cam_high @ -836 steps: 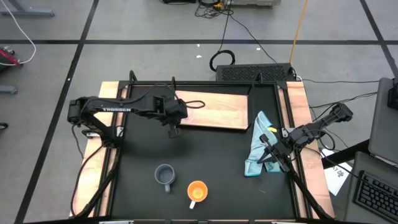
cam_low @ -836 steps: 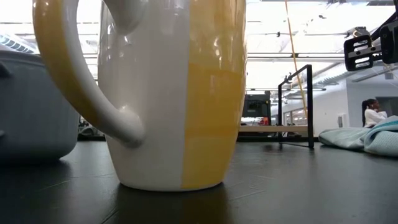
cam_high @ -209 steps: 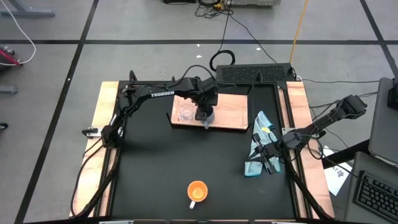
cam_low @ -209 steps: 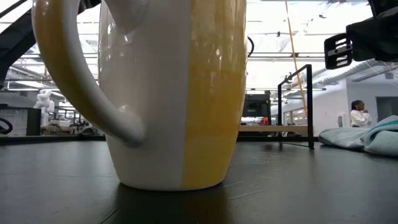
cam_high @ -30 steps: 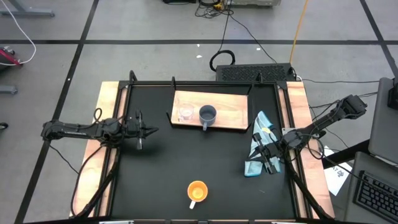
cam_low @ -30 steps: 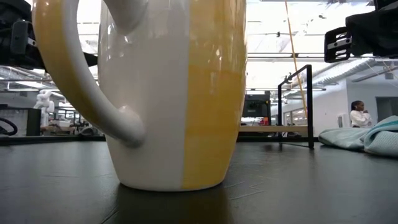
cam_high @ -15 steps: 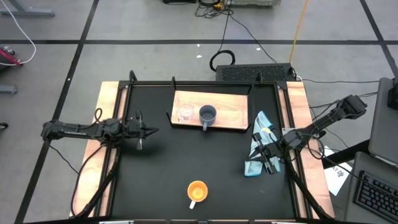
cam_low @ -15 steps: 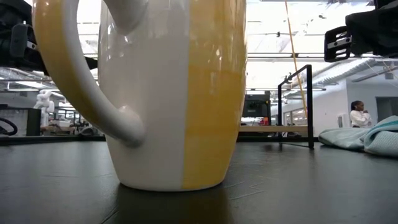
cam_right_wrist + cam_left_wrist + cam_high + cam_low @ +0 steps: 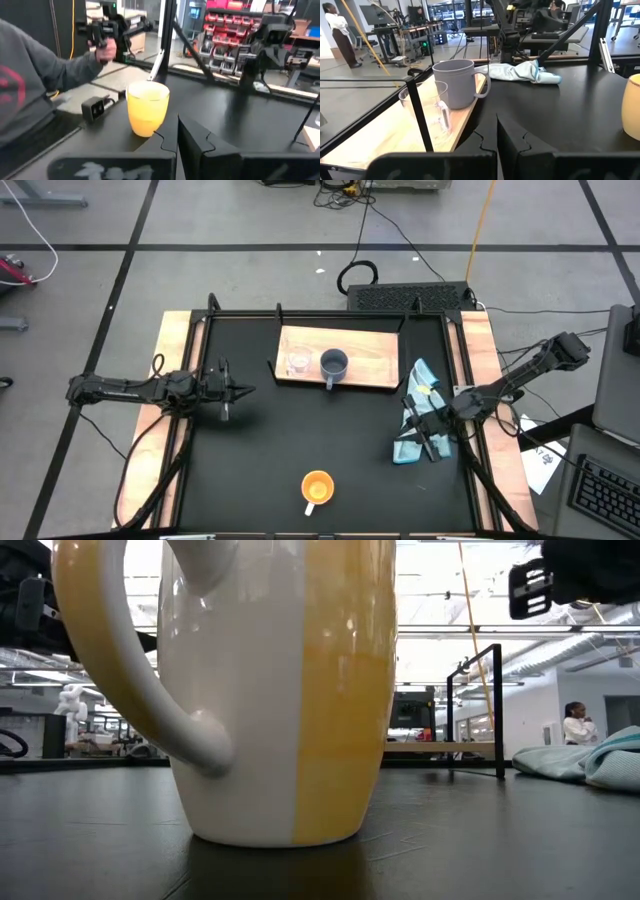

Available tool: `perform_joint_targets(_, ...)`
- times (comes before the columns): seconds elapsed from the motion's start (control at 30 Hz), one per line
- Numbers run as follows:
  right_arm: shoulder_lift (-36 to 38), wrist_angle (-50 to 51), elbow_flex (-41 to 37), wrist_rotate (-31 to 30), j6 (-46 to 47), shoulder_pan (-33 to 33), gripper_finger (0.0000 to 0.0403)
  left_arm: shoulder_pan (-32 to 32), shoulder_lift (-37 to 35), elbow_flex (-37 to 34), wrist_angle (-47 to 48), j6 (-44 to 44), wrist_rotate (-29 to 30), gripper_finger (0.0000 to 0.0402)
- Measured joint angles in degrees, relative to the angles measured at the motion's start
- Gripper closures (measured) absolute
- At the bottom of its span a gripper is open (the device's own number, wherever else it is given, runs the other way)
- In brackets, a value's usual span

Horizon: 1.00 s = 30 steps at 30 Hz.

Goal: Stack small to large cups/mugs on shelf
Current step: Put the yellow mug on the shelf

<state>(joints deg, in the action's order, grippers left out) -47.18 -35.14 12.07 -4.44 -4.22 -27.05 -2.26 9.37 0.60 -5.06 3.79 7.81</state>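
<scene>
The light-wood shelf board [image 9: 370, 360] lies at the table's far middle. On it stand the clear glass cup [image 9: 297, 363] and, to its right, the blue-grey mug [image 9: 334, 364]; both show in the left wrist view, the glass [image 9: 432, 112] and the mug [image 9: 455, 82]. The orange mug with the white handle [image 9: 317, 488] stands on the black table near its front edge and fills the low view [image 9: 270, 690]. My left gripper [image 9: 228, 391] is shut and empty at the table's left side. My right gripper [image 9: 427, 442] is shut and empty above the light-blue cloth [image 9: 415, 415], facing the orange mug [image 9: 146, 107].
The light-blue cloth lies crumpled at the table's right side, right of the board. A black metal frame [image 9: 300, 315] runs along the table's edges. A person's grey sleeve [image 9: 30, 95] shows beyond the table's near edge in the right wrist view.
My right gripper has risen a little and shifted slightly toward the table's left, still shut. The cups and my left gripper have kept still.
</scene>
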Motion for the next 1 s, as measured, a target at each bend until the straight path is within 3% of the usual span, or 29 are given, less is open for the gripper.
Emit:
perform_joint_targets(0.6,-11.5,11.3,19.1,0.5,7.8,3.0,0.0403,0.0,0.0,0.0,-0.2,-2.0,0.0,0.0401)
perform_joint_targets(1.0,-18.0,11.4,23.9,12.1,10.5,6.9,0.0403,0.0,0.0,0.0,0.2,-2.5,0.0,0.0401)
